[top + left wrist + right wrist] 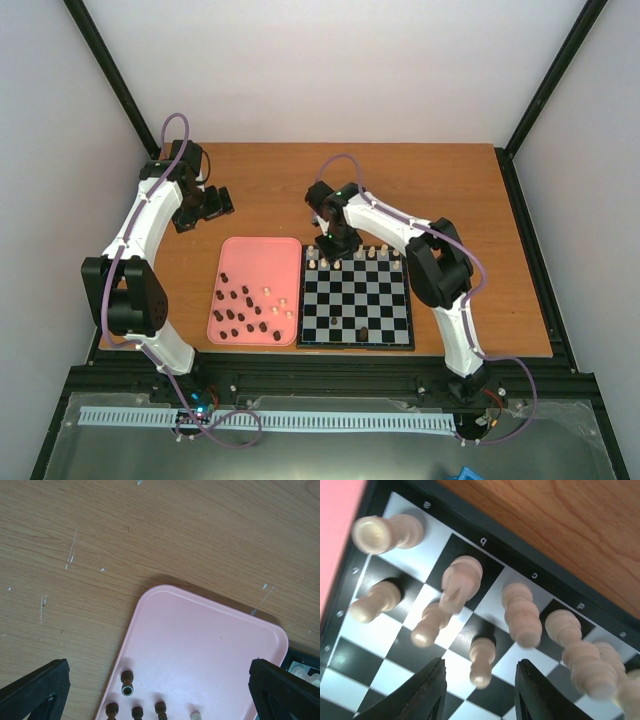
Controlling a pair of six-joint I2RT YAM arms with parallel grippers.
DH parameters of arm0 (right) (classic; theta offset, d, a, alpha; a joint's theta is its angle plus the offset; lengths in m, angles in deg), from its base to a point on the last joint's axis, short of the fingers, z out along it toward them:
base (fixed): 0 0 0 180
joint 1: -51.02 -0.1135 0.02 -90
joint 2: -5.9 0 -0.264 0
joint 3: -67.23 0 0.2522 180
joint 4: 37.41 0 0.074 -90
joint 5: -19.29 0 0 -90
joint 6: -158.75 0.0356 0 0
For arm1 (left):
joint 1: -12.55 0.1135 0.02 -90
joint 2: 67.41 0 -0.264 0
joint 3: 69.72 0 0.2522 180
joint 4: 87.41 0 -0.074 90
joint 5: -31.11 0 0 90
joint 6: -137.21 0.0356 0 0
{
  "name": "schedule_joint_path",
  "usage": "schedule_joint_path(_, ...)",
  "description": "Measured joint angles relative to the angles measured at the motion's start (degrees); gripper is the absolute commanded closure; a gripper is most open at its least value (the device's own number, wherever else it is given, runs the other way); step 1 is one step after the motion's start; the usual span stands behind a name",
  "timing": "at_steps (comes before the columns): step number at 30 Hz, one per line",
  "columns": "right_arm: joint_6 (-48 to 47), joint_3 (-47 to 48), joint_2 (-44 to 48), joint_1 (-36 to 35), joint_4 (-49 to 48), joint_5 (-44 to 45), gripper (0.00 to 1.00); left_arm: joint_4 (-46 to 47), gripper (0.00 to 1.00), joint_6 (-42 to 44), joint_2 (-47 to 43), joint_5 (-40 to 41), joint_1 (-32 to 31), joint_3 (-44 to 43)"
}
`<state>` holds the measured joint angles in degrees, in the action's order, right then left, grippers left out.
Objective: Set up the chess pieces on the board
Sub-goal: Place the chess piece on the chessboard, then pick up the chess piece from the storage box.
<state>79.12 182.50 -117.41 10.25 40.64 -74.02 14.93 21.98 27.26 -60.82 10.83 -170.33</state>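
- Top external view: black-and-white checkered square board lies flat on the brown wooden table, just right of the pink rounded-corner plastic tray.
- Cream peg-like chess pieces stand along the board's far rows; two dark brown chess pieces stand near its near edge.
- Tray holds many more dark brown ones plus a few cream ones.
- Right gripper sits low over the board's far-left corner. In the right wrist view its black fingers are parted, with a cream pawn upright between the tips and a gap on each side; nothing is gripped.
- Left gripper hangs over the table beyond the tray's far-left corner, jaws spread wide, empty.
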Motion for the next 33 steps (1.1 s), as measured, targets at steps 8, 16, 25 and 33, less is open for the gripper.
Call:
schedule_joint_path(8,0.35,2.64,5.99,-3.74,3.1,0.31,0.59,0.02,0.0,0.0,0.0,-0.04,0.0,0.0)
schedule_joint_path(16,0.17,9.86,5.84,-10.78,4.57,-3.43,0.6,0.02,0.0,-0.02,-0.02,-0.42,0.0,0.0)
schedule_joint_path(25,-0.83,19.63,-5.62,-17.84,3.69,-8.22,0.61,0.07,0.0,-0.02,-1.75,-1.18,0.0,0.37)
schedule_joint_path(33,-2.45,24.41,-13.73,-19.32,4.15,-9.81,0.61,0.07,0.0,-0.02,-2.64,-1.38,0.0,0.57)
